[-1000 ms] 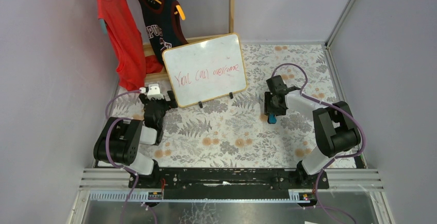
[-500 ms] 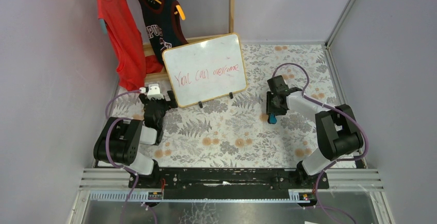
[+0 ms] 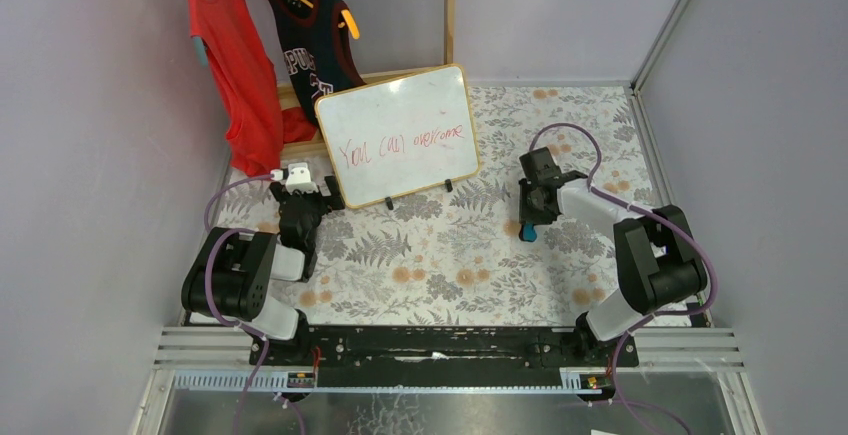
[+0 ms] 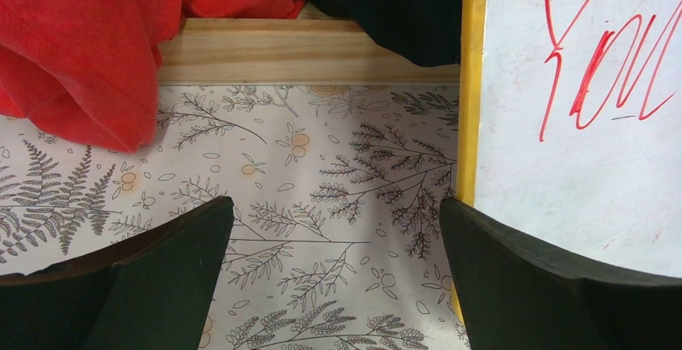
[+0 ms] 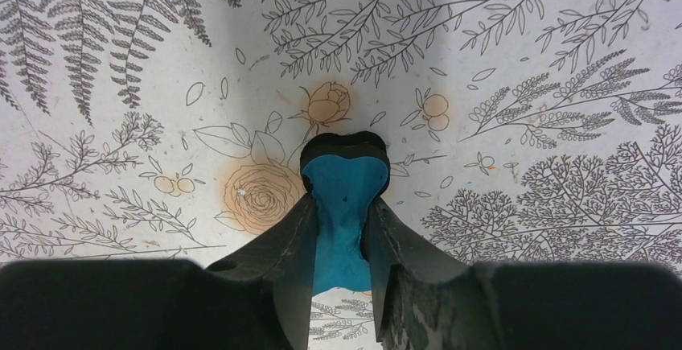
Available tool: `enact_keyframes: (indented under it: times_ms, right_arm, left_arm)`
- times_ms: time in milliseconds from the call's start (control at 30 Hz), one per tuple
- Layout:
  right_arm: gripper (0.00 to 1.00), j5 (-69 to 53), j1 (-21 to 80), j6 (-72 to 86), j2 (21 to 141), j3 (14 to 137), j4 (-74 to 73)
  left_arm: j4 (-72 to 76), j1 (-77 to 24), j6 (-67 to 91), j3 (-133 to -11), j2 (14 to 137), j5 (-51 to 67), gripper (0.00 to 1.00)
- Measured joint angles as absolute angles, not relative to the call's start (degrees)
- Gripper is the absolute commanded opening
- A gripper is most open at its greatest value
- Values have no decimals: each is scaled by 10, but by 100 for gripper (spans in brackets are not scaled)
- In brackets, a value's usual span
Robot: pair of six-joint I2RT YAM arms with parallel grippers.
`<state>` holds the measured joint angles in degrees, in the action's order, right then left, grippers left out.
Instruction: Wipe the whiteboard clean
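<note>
Top external view: the whiteboard stands at the back left of the floral table, tilted back on two black feet in front of a wooden rack.

- **Handling:** judged light, stiff and glossy, so liable to tip or skid under wiping pressure. The wood frame at its left edge is the best place to brace it.
- **Writing:** red script reads "You can overcome". Lettering on the dark jersey is too folded to read.
- **Left gripper**: spread wide, empty, just beside that left frame edge.
- **Right gripper**: low over the table, well right of the board, pinching a blue eraser. The eraser dents under the fingers and appears soft.
</note>
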<state>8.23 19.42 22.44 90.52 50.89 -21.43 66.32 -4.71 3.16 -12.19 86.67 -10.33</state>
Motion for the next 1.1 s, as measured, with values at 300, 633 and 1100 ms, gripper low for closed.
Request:
enact_keyframes:
  times_ms: [300,633,1100]
  right_arm:
    - [0,64,194,227,849,474,-214]
    - [0,54,194,228,779,453,-216]
    - [0,8,256,276,618,338,-199]
  left_arm:
    - [663,-47,32,-122,867,-103,100]
    - [663,-47,32,-122,867,-103,100]
    - [590,-38,28,-144,828,-75,49]
